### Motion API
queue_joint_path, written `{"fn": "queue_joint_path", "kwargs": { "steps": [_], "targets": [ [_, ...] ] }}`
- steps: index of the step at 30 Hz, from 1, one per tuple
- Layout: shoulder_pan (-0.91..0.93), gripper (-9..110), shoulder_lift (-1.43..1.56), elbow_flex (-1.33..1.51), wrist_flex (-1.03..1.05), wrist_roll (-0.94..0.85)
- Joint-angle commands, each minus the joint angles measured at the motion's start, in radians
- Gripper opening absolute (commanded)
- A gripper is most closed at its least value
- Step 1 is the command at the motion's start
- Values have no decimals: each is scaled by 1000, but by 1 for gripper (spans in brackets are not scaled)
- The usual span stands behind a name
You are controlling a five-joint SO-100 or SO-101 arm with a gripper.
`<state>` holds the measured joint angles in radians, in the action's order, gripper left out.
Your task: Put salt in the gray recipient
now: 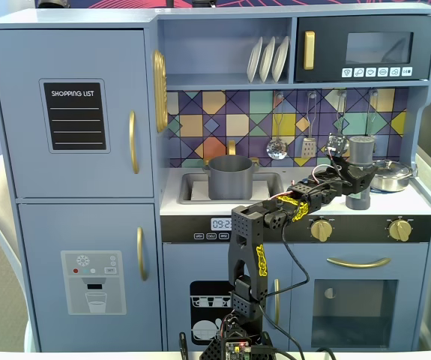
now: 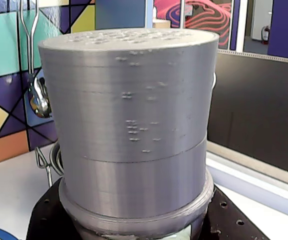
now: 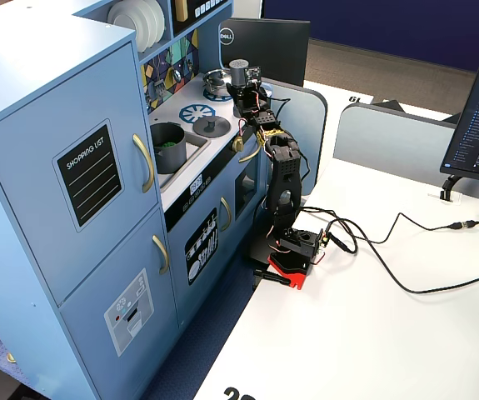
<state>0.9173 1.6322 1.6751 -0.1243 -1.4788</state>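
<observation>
The salt (image 1: 360,152) stands upright on the right end of the toy kitchen counter, its base on the stove top. My gripper (image 1: 349,180) is shut on its body below the lighter cap. In the wrist view the salt (image 2: 133,110) fills the frame, and my gripper (image 2: 136,226) hugs it with a black jaw on each side. The gray recipient (image 1: 231,178) sits in the sink to the left, well apart from the salt. In the other fixed view the salt (image 3: 239,71), my gripper (image 3: 244,90) and the recipient (image 3: 167,147), with something green inside, all show.
A shiny steel pan (image 1: 391,175) stands just right of the salt. A flat gray lid with a knob (image 3: 211,126) lies between sink and stove. Utensils (image 1: 277,147) hang on the tiled back wall. A shelf and microwave (image 1: 363,49) overhang the counter.
</observation>
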Motion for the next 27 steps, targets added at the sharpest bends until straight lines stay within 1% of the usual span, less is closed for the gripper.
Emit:
{"fn": "queue_joint_path", "kwargs": {
  "steps": [1, 5, 6, 9, 11, 13, 15, 18, 20, 21, 23, 25, 26, 27],
  "targets": [
    [-35, 0, 31, -8, -40, 28],
    [-41, 0, 31, 2, -46, 15],
    [-40, 2, 35, 8, -46, 18],
    [-29, 25, 49, 35, -71, 55],
    [-18, 40, 61, 57, -78, 46],
    [-8, 48, 81, 80, -84, 15],
    [5, 49, 121, 110, -71, -23],
    [28, 46, 264, 196, -25, -17],
    [43, 42, 443, 285, 87, -11],
    [44, 37, 557, 330, 181, -15],
    [41, 22, 784, 413, 408, -43],
    [-20, 5, 992, 486, 652, -74],
    [-77, 0, 1091, 506, 804, -98],
    [-152, 0, 1181, 523, 951, -89]
  ]
}}
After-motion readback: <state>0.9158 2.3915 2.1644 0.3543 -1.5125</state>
